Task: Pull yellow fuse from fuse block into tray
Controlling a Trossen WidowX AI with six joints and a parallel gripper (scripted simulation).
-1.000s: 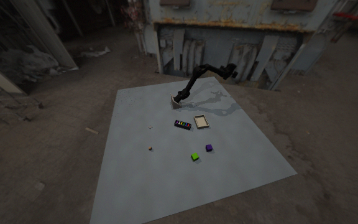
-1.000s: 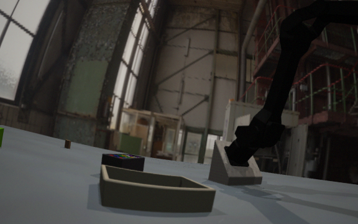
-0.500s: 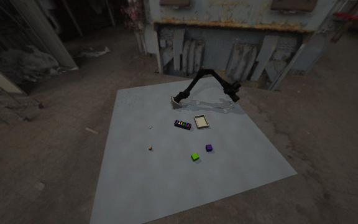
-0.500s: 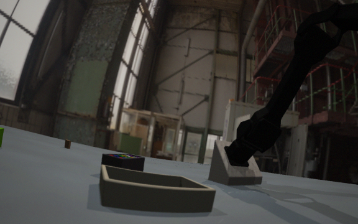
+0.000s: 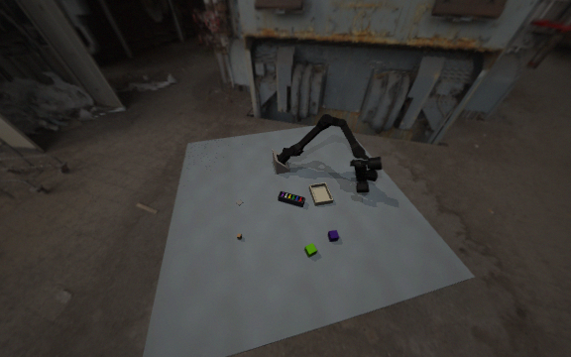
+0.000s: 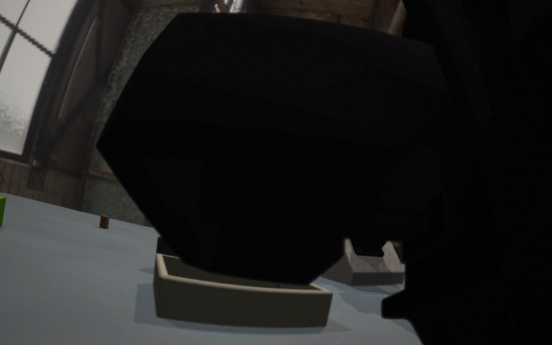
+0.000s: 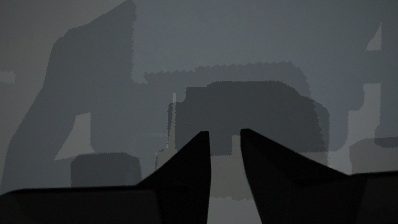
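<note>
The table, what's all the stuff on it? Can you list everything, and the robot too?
Mat: one, pale grey-blue, spread over the brown floor.
Fuse block: one, black with a row of coloured fuses, middle of the mat, left of the tray.
Tray: one, beige, nothing seen inside, right of the fuse block.
Green cube: one, nearer the camera than the tray.
Purple cube: one, just right of the green cube.
Small brown bits: two, and, on the mat's left part.
Base stand: one, light grey, behind the fuse block.
Arm: one, black, arched from the stand down to the right of the tray.
Gripper: one, black, jaws nearly together and holding nothing, above the mat.
</note>
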